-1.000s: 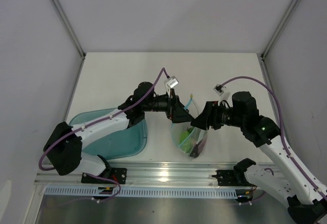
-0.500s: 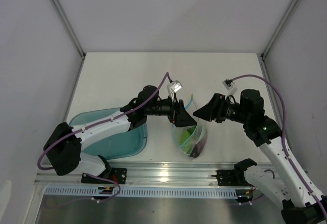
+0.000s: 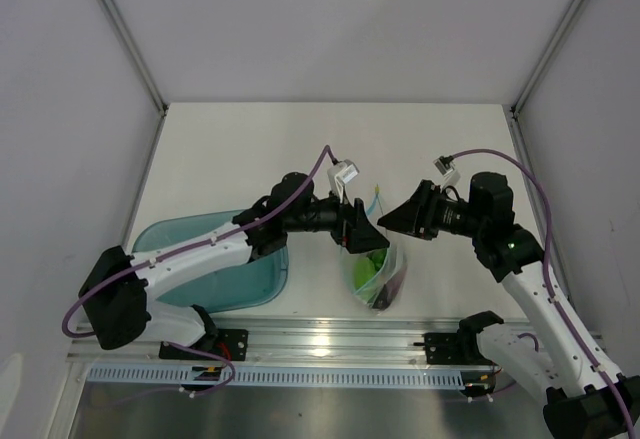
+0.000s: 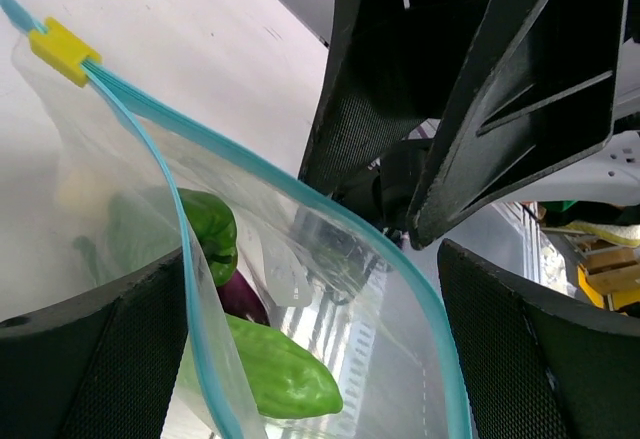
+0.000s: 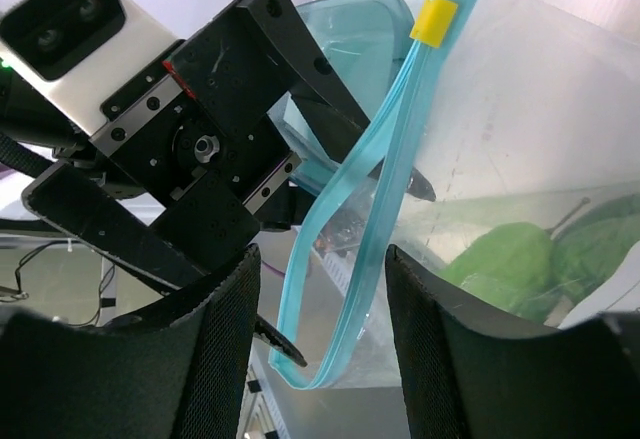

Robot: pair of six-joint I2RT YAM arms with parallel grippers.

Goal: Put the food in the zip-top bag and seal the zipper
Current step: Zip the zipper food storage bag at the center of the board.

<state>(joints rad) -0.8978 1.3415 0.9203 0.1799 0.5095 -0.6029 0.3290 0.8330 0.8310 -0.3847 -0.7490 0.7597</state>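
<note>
Zip-top bag (image 3: 393, 262) is upright, food (image 3: 367, 272) at bottom.

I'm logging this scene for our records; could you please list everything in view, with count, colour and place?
zip-top bag: one, clear, near middle of table
zipper: one, light blue, bag mouth, unsealed
slider: one, yellow, zipper's end
green foods: at least two, inside bag
eggplant: one, purple, inside bag
tray: one, teal, near left
table: one, white
left gripper: black, open, at bag mouth
right gripper: black, open, around zipper
</note>
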